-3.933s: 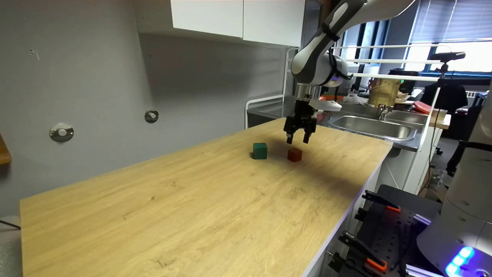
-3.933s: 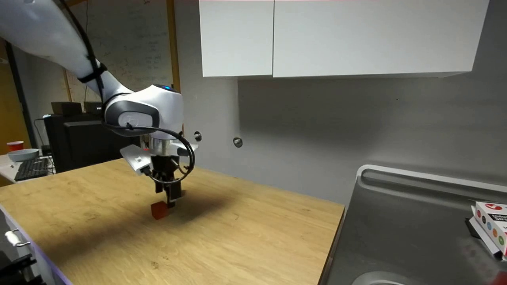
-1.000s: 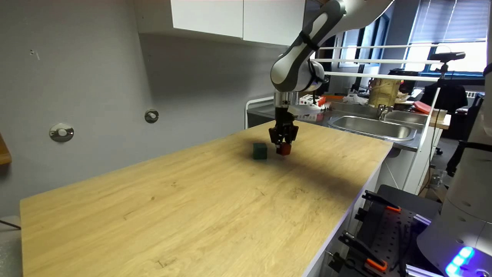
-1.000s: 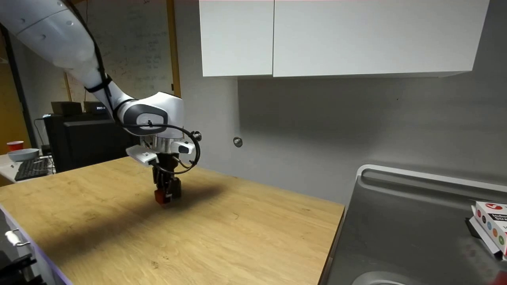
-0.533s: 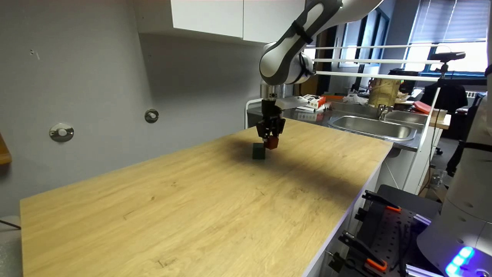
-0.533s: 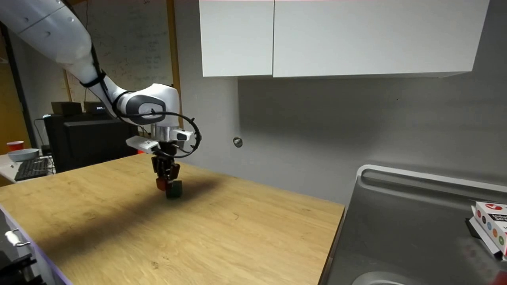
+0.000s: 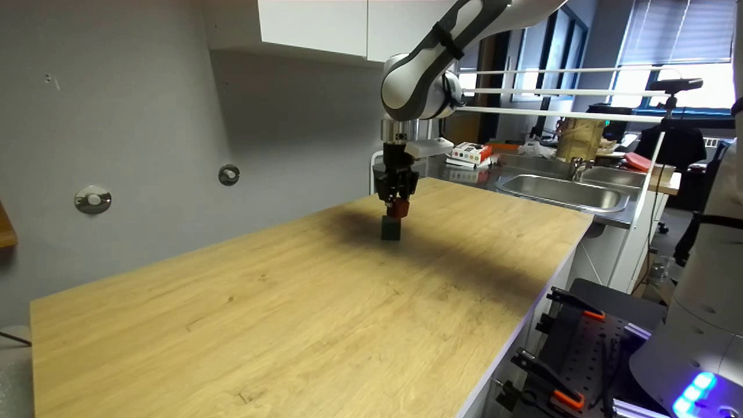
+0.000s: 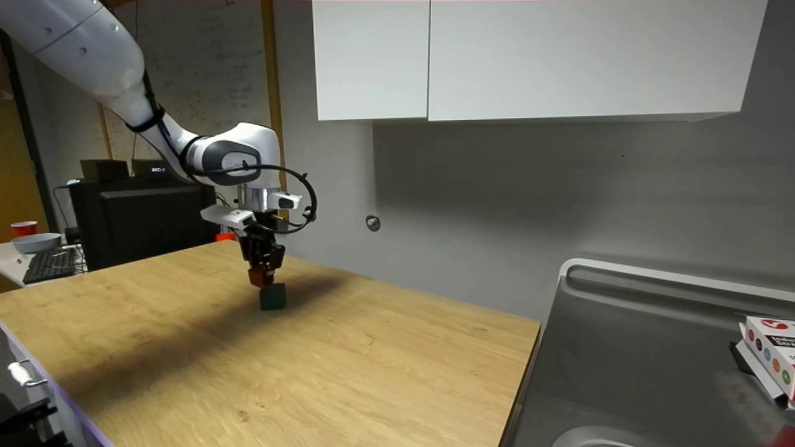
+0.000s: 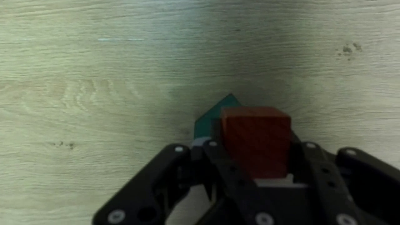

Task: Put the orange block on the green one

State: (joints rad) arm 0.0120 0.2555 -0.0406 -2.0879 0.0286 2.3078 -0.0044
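Gripper [image 7: 397, 203] has the orange block [image 9: 257, 142] pinched and held up off the wooden tabletop [image 7: 261, 302]. From the wrist view the green one [image 9: 210, 117] pokes out underneath, roughly at the block's 10 o'clock; honestly can't tell if the two touch.

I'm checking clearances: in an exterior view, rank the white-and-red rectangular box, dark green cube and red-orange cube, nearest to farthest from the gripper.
1. Red-orange cube: held by the gripper.
2. Dark green cube: lower, on the wooden tabletop.
3. White-and-red rectangular box: right, beyond the tabletop.
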